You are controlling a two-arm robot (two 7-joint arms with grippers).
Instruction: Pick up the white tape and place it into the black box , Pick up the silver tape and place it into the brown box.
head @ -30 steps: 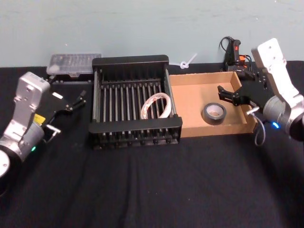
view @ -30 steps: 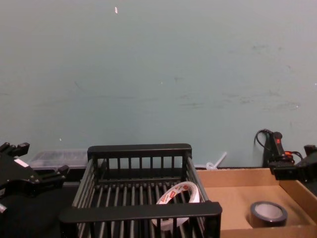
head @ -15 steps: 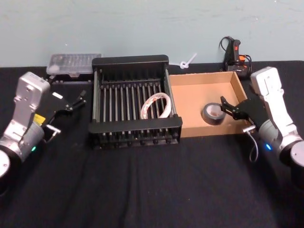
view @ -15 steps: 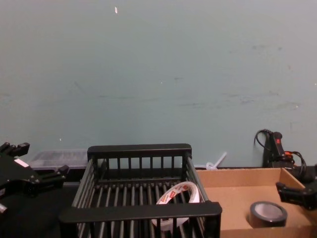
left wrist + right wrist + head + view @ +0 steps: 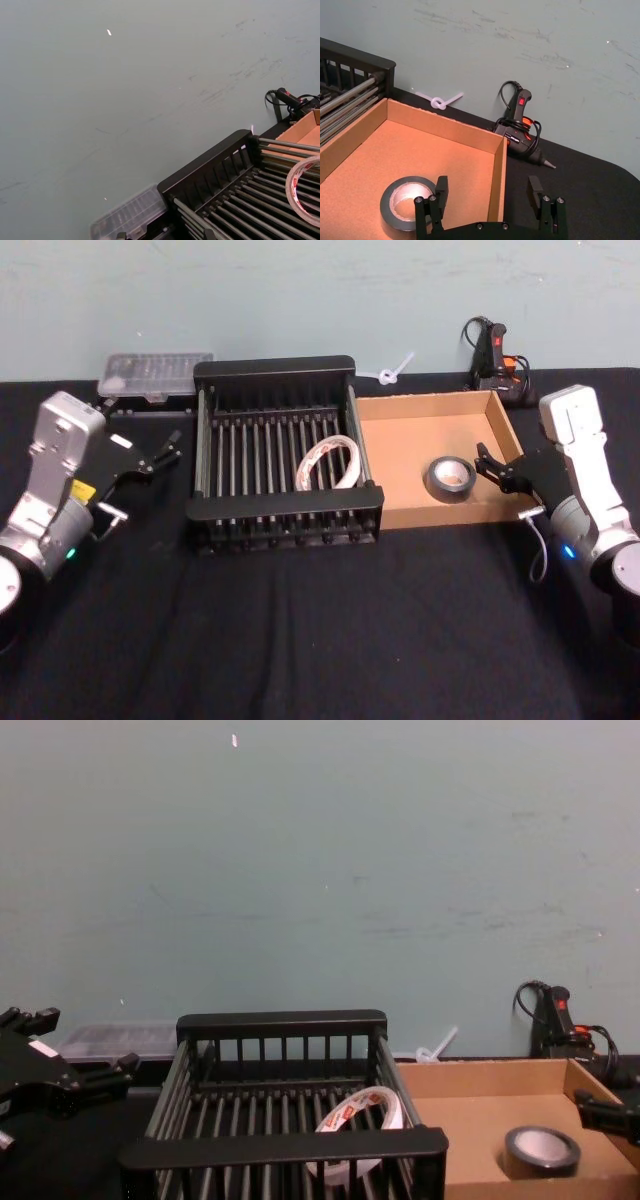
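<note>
White tape [image 5: 328, 462], translucent ring w/ red print, is leaning tilted on the slatted floor of the black box [image 5: 275, 368], right side. Silver tape [image 5: 450, 478], small dark grey roll, is lying flat in the brown box [image 5: 420, 405], near its front wall.

black box [image 5: 210, 175] | white tape [image 5: 302, 187] inside | brown box [image 5: 305, 132] adj.

Plain pale teal wall [image 5: 320, 870] behind everything, scuffed with faint dark streaks and one small white fleck, maybe chipped paint. The surface [image 5: 320, 640] is covered in black cloth, evenly lit.
</note>
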